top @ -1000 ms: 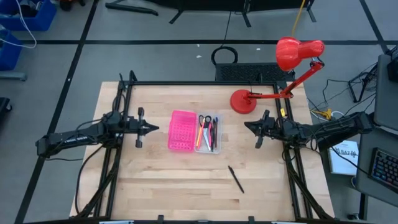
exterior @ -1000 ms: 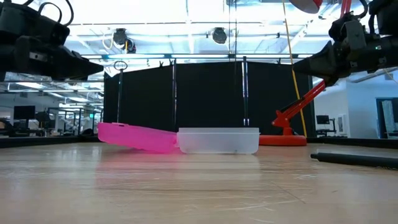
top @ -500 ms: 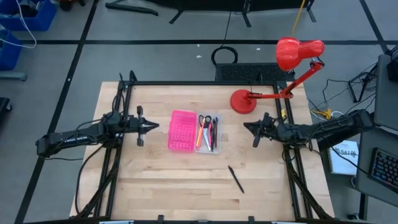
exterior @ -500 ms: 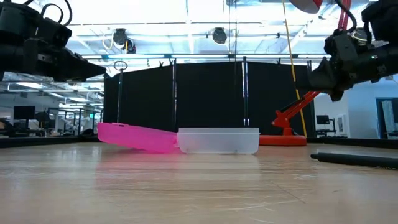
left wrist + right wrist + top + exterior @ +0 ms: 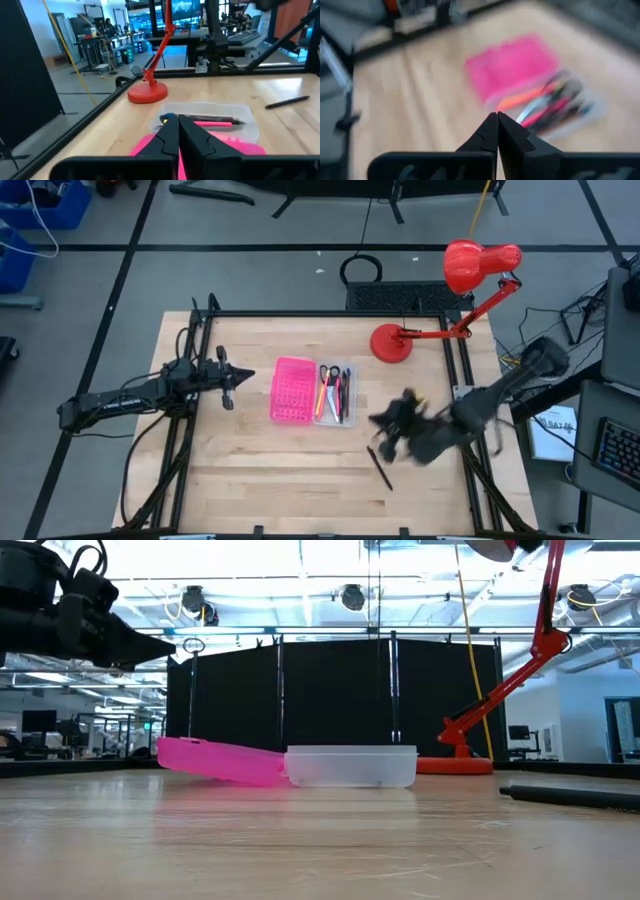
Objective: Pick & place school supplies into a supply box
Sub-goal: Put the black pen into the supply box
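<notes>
Pale wooden tabletop [image 5: 250, 470] fills the space between my two arms, with a red desk lamp [image 5: 440, 300] standing at its far right corner. Near the middle sits the clear translucent plastic supply box [image 5: 334, 394], joined along its left side to a pink perforated half [image 5: 291, 390]; it already holds the black-handled scissors [image 5: 327, 374] and several pens, pink, orange and blue among them. One thin black pen [image 5: 378, 468] lies alone on the bare wood, well apart from the box, toward the near right part of the tabletop.

What has changed is my right arm: a moment ago it waited by the right edge, and now my right gripper [image 5: 392, 430] has swung inward and forward to just beside that black pen's far end, fingers pressed shut and holding nothing. My left gripper [image 5: 233, 376] has stayed near the left edge, beside the pink half, closed and empty.

I judge that this pen is the last supply outside the box. I must part the right fingers before descending, since the pen lies flat and slim.
</notes>
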Controlling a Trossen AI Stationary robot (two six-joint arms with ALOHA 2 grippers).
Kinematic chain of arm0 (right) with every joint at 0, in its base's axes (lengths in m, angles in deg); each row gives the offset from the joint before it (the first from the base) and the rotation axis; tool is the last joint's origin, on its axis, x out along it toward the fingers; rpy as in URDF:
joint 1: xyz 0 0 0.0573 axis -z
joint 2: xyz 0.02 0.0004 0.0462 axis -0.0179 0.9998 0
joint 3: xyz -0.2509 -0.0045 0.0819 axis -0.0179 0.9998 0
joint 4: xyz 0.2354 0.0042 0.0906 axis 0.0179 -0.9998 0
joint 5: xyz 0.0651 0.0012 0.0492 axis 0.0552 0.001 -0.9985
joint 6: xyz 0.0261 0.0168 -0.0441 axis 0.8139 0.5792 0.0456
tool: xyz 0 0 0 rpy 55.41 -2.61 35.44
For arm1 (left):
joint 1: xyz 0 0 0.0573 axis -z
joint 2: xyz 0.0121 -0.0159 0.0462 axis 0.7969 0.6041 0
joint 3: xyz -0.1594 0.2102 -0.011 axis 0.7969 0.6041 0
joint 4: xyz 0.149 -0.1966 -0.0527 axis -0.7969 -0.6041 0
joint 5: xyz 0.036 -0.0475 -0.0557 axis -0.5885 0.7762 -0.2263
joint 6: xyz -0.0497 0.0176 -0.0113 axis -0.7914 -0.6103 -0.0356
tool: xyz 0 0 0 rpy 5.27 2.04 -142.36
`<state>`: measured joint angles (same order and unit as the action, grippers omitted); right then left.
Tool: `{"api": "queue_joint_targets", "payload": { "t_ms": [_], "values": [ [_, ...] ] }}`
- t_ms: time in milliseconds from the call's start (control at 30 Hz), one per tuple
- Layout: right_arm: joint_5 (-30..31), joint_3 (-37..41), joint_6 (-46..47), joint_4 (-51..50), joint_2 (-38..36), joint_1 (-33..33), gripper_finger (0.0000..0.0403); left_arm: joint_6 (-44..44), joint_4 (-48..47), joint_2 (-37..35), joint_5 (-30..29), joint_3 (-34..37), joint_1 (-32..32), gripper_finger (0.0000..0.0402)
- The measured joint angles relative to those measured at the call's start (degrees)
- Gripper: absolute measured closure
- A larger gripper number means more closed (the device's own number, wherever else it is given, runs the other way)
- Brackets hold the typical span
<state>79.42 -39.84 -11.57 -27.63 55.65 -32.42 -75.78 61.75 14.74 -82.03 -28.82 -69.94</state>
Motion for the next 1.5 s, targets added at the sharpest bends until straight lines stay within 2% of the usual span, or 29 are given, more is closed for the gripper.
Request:
{"api": "queue_joint_targets", "payload": {
  "t_ms": [267,400,500,600,700,933,1067,1300,1500],
  "values": [
    [-24.2,-30.2,26.6,-30.4,30.0,-2.1,0.0403,0.5,0.1,0.0,0.5,0.0,0.0,0.0363],
    [-27.8,-36.2,42.0,-42.8,38.6,-2.5,0.0403,0.3,0.3,0.0,0.5,0.0,0.0,0.0362],
    [-33.3,-36.1,48.2,-41.1,41.5,-2.8,0.0400,-0.1,0.8,0.0,0.5,0.0,0.0,0.0362],
    [-35.0,-35.4,49.7,-37.9,43.4,-3.7,0.0380,-1.5,1.0,0.0,0.6,0.0,0.0,0.0362],
    [-36.1,-34.4,51.1,-34.4,43.4,-4.5,0.0345,-2.4,1.0,0.0,0.7,0.0,0.0,0.0362],
    [-37.5,-30.0,56.9,-34.1,43.3,-5.5,0.0241,-4.0,-0.1,0.0,2.4,0.0,0.0,0.0362],
    [-39.6,-25.7,58.6,-32.9,43.4,-5.1,0.0203,-4.1,-1.3,0.0,2.4,0.0,0.0,0.0362],
    [-43.8,-16.6,54.7,-25.5,42.9,-3.5,0.0199,-3.9,-1.4,0.0,2.4,0.0,0.0,0.0362],
    [-48.2,-9.1,49.7,-15.0,42.8,-2.1,0.0240,-3.7,-1.4,0.0,2.0,0.0,0.0,0.0362]
  ]
}}
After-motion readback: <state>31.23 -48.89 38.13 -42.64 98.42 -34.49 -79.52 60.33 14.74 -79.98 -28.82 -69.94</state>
